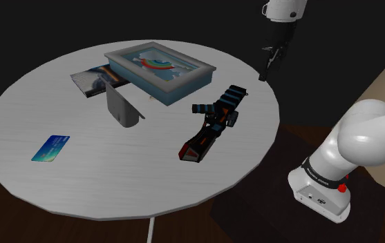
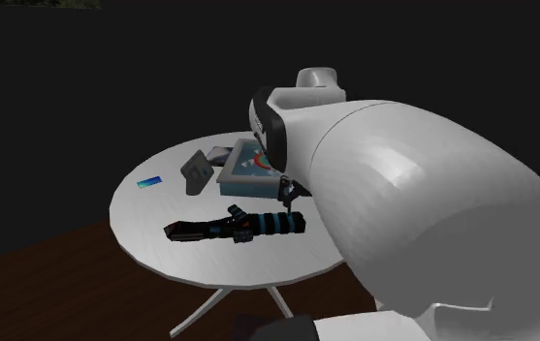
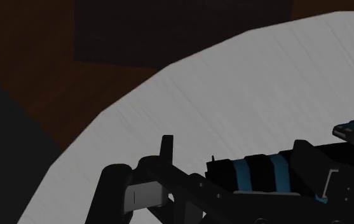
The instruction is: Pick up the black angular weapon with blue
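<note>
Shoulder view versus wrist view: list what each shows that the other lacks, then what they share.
Shoulder view's own: framed picture, blue card, grey bent piece, photo print, robot base. Wrist view's own: close detail of the blue bands. Shared: the gripper, the black angular weapon and the pale round table.

The black toy gun [image 1: 213, 123] has lots of sharp corners. Bright blue bands go around its thick end, and its thin end has a red-orange bit. It lies flat on the round white table [image 1: 80, 179], close to the table's edge on the shoulder view's right.
</note>
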Available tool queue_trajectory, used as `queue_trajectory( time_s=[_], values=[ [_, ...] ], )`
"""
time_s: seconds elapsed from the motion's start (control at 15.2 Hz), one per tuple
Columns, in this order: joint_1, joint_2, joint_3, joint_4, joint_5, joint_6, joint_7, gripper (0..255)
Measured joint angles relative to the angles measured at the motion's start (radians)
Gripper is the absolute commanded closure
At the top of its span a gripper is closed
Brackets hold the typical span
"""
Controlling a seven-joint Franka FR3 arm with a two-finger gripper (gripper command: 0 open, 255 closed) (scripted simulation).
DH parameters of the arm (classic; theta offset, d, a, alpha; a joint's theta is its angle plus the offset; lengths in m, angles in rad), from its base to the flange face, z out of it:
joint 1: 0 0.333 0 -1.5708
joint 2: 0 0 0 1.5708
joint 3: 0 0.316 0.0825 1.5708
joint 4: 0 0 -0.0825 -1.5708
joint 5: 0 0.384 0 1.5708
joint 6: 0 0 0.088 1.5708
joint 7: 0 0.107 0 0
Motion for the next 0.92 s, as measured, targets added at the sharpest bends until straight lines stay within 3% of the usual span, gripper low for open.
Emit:
queue_trajectory(
  time_s=[0.92],
  values=[
    [0.140, 0.287, 0.171, 0.063, 0.122, 0.342, 0.025, 0]
  ],
)
